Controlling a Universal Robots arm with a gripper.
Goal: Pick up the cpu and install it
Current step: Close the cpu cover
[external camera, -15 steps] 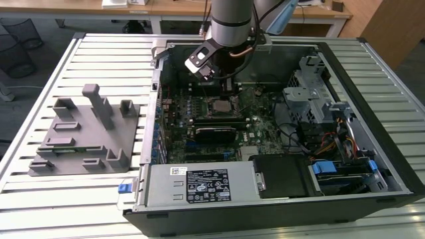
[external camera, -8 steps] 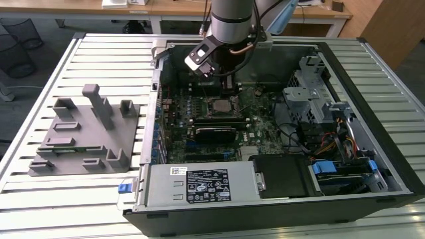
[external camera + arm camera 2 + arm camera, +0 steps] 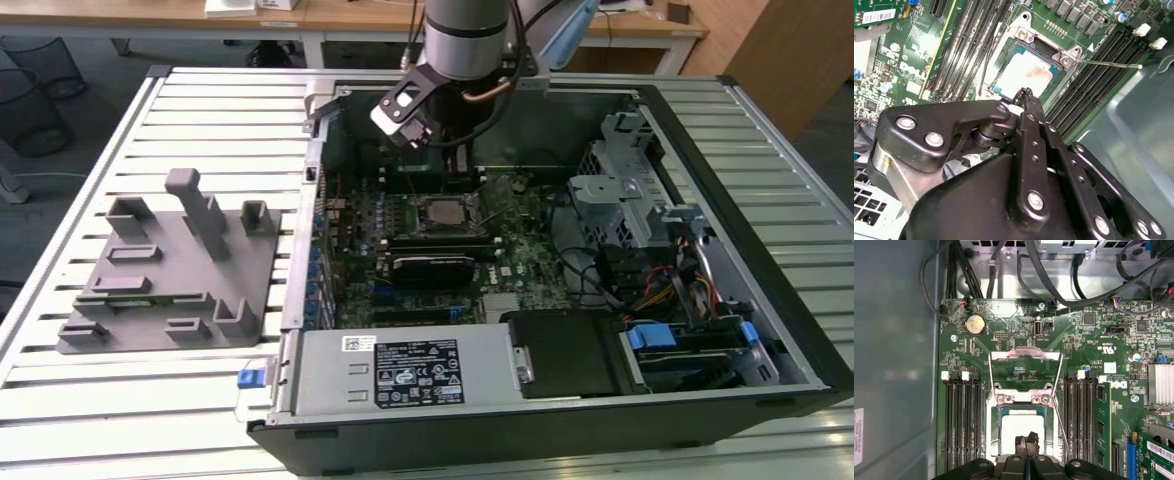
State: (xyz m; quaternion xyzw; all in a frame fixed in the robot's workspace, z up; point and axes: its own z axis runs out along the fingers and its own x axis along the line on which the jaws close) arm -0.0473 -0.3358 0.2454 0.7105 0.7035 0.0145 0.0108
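**Exterior view:** your tool (image 3: 451, 172) hangs inside the case (image 3: 774, 250), just above the cpu (image 3: 441, 212).

**Second wrist view:** cpu (image 3: 1024, 75) lies flat in the socket. The tool (image 3: 1026, 95) tips are pinched together on nothing, over the cpu's edge; contact unclear.

**First wrist view:** frame (image 3: 1026, 355) stands open beyond the cpu (image 3: 1021, 422).

**Step, judged:** seating. Your next move calls for clearing the frame and lever (image 3: 1109, 64).

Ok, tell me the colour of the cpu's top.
The cpu top is pale silver, washed nearly white by glare; clearest in the second wrist view.
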